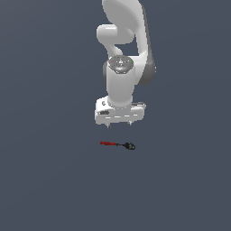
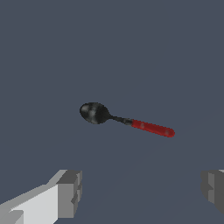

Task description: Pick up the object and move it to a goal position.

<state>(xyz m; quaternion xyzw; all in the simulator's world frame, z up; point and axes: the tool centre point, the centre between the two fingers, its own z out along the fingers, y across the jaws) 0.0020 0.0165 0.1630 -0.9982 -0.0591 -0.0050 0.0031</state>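
- Since the wrist view only catches the two grey blocky fingertips point(image 2: 70, 192) at the frame's edge, with one cut off almost completely, the gripper point(image 2: 142, 190) is mostly out of that shot, but the jaws are clearly spread wide with nothing between them.
- In the exterior view the gripper point(image 1: 119, 122) hangs above the floor, its fingers tiny nubs under the white hand, hard to make out at that size.
- The object point(image 2: 124, 119) lies flat on the floor, apart from the fingers, not touching anything. In the wrist view it reads as a small spoon: rounded glossy black bowl, short thin dark neck, smooth red handle with a rounded end.
- From the exterior view the object point(image 1: 117, 144) is just a sliver, red end toward the exterior view's left, black head toward the right, sitting just below the gripper in the frame. Detail there is basically gone.
- The arm point(image 1: 124, 58) is smooth white with dark joints; its upper part is cut off by the top of the frame.
- The floor point(image 1: 45, 180) is a plain flat slate-blue surface, no visible edges or texture, with open room on every side of the object.
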